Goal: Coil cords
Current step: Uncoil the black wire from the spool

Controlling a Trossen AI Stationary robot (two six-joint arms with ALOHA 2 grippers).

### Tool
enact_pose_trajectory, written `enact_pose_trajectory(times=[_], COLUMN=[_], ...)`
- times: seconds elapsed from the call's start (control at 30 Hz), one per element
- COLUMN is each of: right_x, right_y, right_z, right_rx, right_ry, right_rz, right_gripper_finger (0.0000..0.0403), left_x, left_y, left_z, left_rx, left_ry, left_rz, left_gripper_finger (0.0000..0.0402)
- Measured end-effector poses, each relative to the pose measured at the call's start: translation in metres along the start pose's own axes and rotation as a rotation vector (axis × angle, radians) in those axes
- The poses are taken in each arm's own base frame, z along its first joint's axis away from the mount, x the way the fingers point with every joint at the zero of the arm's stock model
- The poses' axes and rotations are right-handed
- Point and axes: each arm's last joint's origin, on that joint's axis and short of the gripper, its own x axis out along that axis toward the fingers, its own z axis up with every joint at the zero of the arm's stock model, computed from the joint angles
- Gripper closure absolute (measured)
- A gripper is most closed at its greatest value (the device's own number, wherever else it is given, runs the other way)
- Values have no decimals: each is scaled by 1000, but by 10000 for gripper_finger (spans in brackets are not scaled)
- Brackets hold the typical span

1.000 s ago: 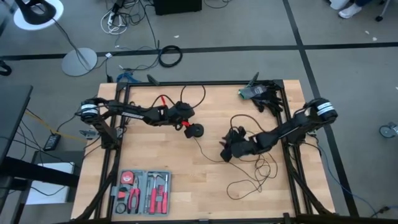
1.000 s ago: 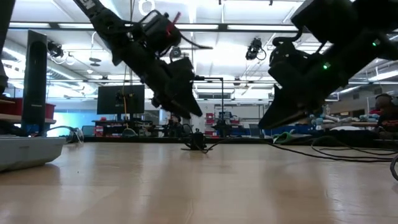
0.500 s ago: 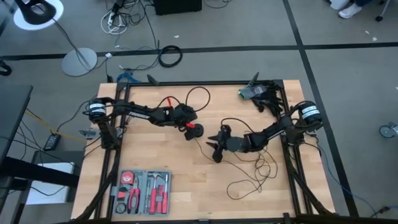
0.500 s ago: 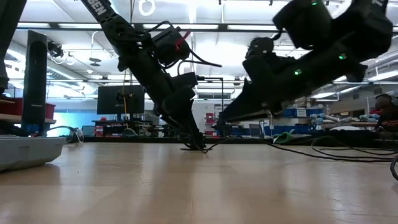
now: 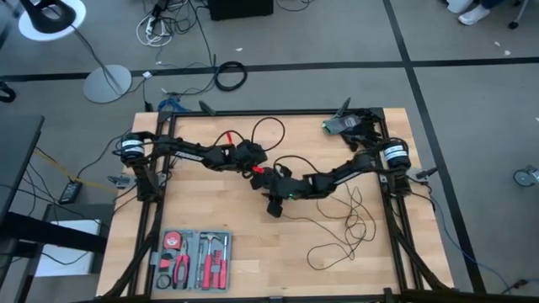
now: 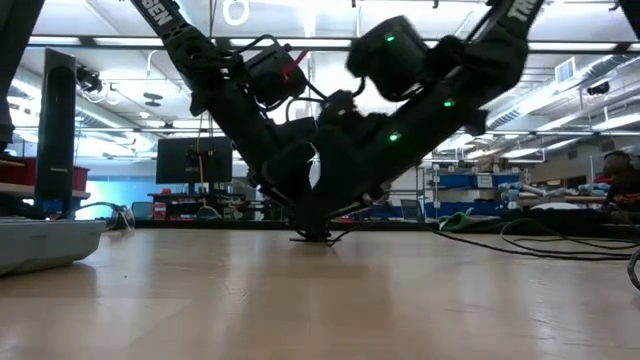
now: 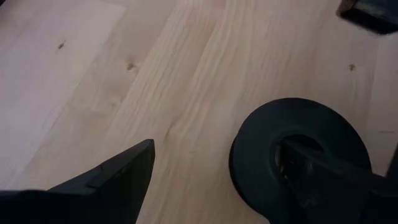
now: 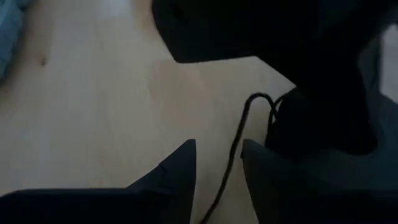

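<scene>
The round black puck [image 7: 258,155] lies flat on the wooden table [image 5: 194,202], near its middle. My left gripper [image 7: 214,149] stands open over it, one finger on bare wood and the other over the puck's hollow middle. The thin black cord [image 8: 236,146] runs from the puck between the fingers of my right gripper [image 8: 217,152], which is open by a narrow gap and sits close beside the puck [image 5: 271,189]. I cannot see the fingers touch the cord. The cord's loose loops [image 5: 347,227] lie on the table toward the near right. My left gripper has one finger [image 7: 323,177] lying in the puck's hollow middle [image 7: 292,146], coming slanting down from the table's left. The other finger stands clear on the wood. The puck lies flat on the table. Whether the finger presses on it cannot be told.
A tool kit [image 5: 192,259] with red-handled tools lies near the front left corner. A dark and teal bundle [image 5: 349,126] sits at the far right corner. A cable loop [image 5: 268,130] rises behind my left gripper. Bare wood lies front centre.
My right gripper has swept toward the table's left, from over the loose loops to the puck and my left gripper, sinking a little and rolling as it went. My left gripper has dipped down onto the puck and then kept still.
</scene>
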Motion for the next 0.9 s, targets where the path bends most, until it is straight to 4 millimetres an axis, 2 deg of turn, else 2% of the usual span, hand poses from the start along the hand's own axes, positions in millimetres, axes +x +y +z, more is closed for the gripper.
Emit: enact_pose_trajectory(times=[0.1,0.17,0.23,0.3,0.47,0.6,0.9], right_x=[9,9,4,-3,-34,-67,-130], right_y=[1,1,2,7,16,26,48], right_z=[5,7,7,9,2,-9,-58], right_rx=[50,48,10,-16,-46,-35,134], right_ry=[37,95,152,172,308,395,399], right_rz=[-24,-50,-65,-67,-105,-158,-192], right_gripper_finger=[285,321,375,390,398,400,401], left_x=[0,0,0,0,0,0,2], left_y=[0,0,1,2,3,7,19], left_z=[0,-1,-1,-2,-3,-2,-2], left_rx=[0,0,-4,-8,-13,-32,-63], left_ry=[1,8,11,12,23,26,34], left_rz=[2,7,24,41,56,70,76], left_gripper_finger=[49,49,49,49,49,49,49])
